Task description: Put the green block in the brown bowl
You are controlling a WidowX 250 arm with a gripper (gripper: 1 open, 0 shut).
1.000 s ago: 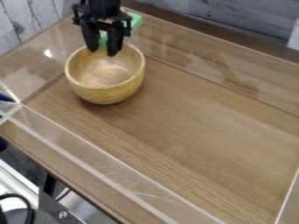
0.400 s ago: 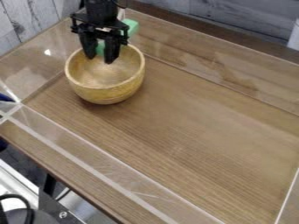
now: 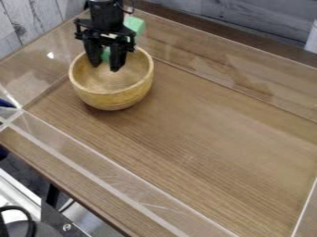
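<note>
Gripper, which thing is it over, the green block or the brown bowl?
The brown bowl: the gripper points down into its opening, while the green block is held in its jaws.

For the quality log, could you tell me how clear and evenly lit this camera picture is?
Camera view: soft and low in detail; pale glare streaks on the table; the gripper over the bowl is dark with little detail; the green block is mostly hidden behind it.

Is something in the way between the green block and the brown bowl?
Nothing visible is. The green block is held in the gripper over the brown bowl, with no other thing between them. The gripper hangs over the bowl, partly hiding the block.
</note>
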